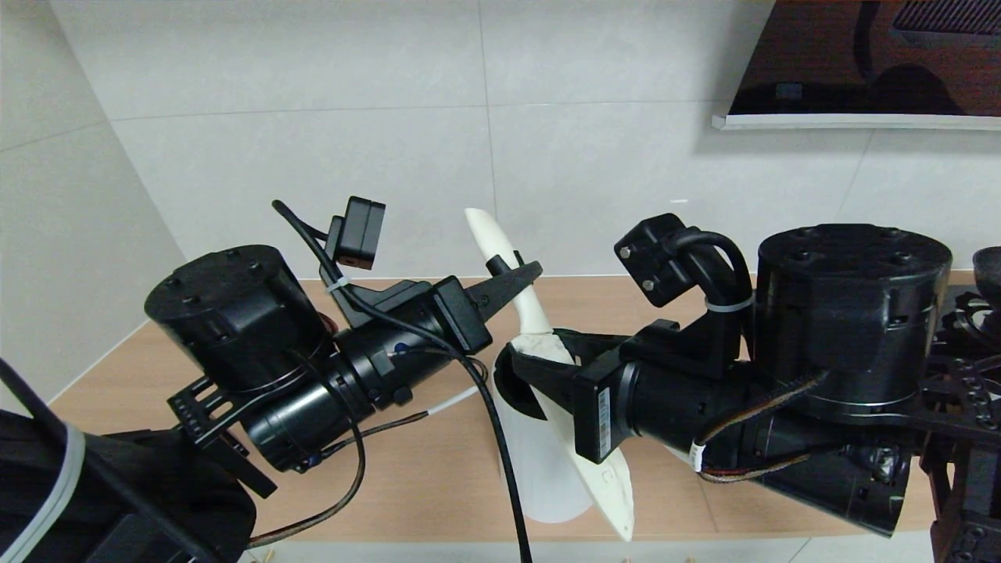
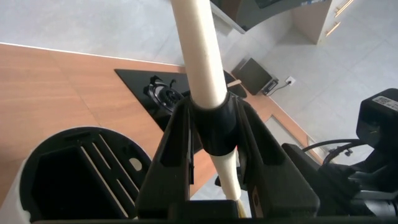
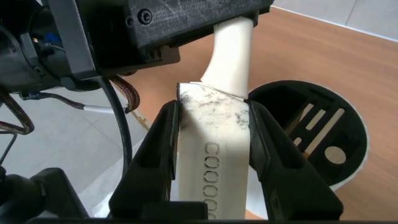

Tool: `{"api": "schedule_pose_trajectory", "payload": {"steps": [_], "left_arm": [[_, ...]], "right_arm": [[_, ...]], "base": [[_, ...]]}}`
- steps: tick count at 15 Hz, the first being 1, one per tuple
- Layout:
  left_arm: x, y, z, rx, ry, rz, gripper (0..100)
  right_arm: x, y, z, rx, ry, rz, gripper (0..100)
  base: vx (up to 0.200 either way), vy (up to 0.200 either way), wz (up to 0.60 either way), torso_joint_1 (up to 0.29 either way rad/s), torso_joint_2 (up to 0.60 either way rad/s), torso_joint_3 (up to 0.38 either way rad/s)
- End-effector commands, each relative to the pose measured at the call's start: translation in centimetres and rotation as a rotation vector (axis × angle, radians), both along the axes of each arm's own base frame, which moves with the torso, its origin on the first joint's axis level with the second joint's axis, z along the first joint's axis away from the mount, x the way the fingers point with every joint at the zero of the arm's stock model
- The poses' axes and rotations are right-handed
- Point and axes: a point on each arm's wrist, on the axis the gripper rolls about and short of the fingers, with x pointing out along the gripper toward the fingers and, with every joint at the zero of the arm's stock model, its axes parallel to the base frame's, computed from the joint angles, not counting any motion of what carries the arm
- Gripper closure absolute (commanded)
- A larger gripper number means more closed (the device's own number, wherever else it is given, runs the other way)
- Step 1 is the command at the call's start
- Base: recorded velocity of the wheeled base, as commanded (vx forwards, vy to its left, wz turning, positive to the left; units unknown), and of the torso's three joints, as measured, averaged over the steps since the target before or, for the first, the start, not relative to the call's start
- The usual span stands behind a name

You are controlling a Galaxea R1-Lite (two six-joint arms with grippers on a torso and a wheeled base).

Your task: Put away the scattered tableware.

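Long cream-white knife-like utensil (image 1: pixel 534 313) held in air above counter, tilted, narrow handle end up toward wall, broad end down toward camera. Left gripper (image 1: pixel 520 280) clamped on handle part; right gripper (image 1: pixel 541 357) clamped lower down, on wider part. White cylindrical holder with black slotted top (image 1: pixel 547 477) stands on light wooden countertop (image 1: pixel 422 469), directly under utensil, partly hidden by it and by right gripper. Pale grey tiled wall (image 1: pixel 313 156) behind. Dark glossy hood (image 1: pixel 860 62) at upper right.
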Motion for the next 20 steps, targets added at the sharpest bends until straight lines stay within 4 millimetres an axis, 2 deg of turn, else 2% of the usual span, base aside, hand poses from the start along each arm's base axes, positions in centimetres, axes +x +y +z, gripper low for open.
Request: {"api": "schedule_pose_trajectory", "payload": {"steps": [1,2,8,11,16,17,20], "left_arm": [[-0.1,0.0,0.1,-0.003,-0.004,0.0,100],[-0.1,0.0,0.2,-0.003,-0.004,-0.002,100],[-0.5,0.3,1.0,-0.019,-0.025,-0.002,100],[-0.9,0.7,1.8,-0.037,-0.05,0.002,100],[-1.3,1.0,2.7,-0.019,-0.144,0.022,100],[-1.3,1.0,3.0,-0.01,-0.155,0.043,100],[-0.9,1.1,5.1,0.001,-0.143,0.184,100]], "right_arm": [[0.0,0.0,0.0,0.002,-0.001,0.0,100],[0.0,0.0,0.0,0.001,0.0,0.0,0],[-0.2,-0.3,0.4,0.012,-0.008,-0.003,0],[-0.2,-1.1,1.3,0.036,-0.027,-0.018,0],[0.5,-4.9,4.3,0.113,-0.094,-0.11,0],[0.8,-6.1,5.2,0.131,-0.118,-0.145,0],[1.3,-8.4,6.9,0.169,-0.163,-0.218,0]], "base": [[0.0,0.0,0.0,0.0,0.0,0.0],[0.0,0.0,0.0,0.0,0.0,0.0],[0.0,0.0,0.0,0.0,0.0,0.0],[0.0,0.0,0.0,0.0,0.0,0.0],[0.0,0.0,0.0,0.0,0.0,0.0],[0.0,0.0,0.0,0.0,0.0,0.0],[0.0,0.0,0.0,0.0,0.0,0.0]]}}
